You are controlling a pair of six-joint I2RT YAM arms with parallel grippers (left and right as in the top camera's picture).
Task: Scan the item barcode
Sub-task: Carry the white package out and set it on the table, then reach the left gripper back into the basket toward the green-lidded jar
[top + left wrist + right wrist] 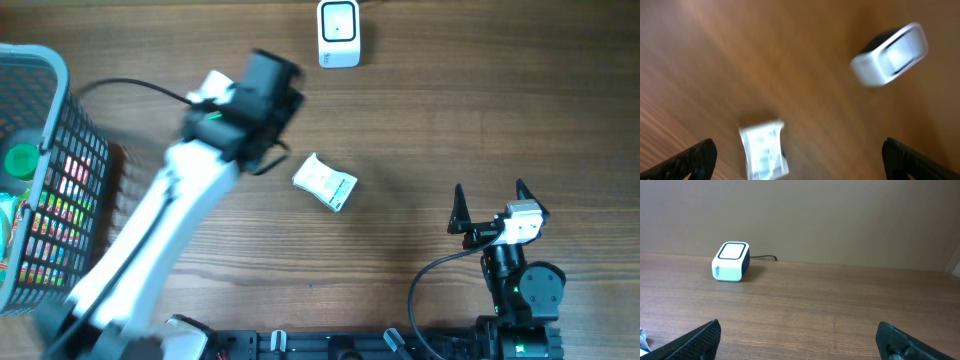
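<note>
Item point(325, 185) on table point(450, 120), basket point(48, 58) holding packets point(60, 205)

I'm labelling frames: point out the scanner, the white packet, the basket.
scanner point(339, 33), overhead view, top face.
white packet point(325, 183), overhead view, its middle.
basket point(35, 52), overhead view, upper rim.

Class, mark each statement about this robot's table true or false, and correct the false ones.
1. The small white printed packet lies on the brown wooden table, held by neither gripper. True.
2. The white box-shaped barcode scanner sits inside the dark mesh basket. False: it stands on the table, well apart from the basket.
3. The right gripper is open and empty. True.
4. The left gripper is shut on the packet. False: its jaws stand wide, and the packet lies loose on the table.
</note>
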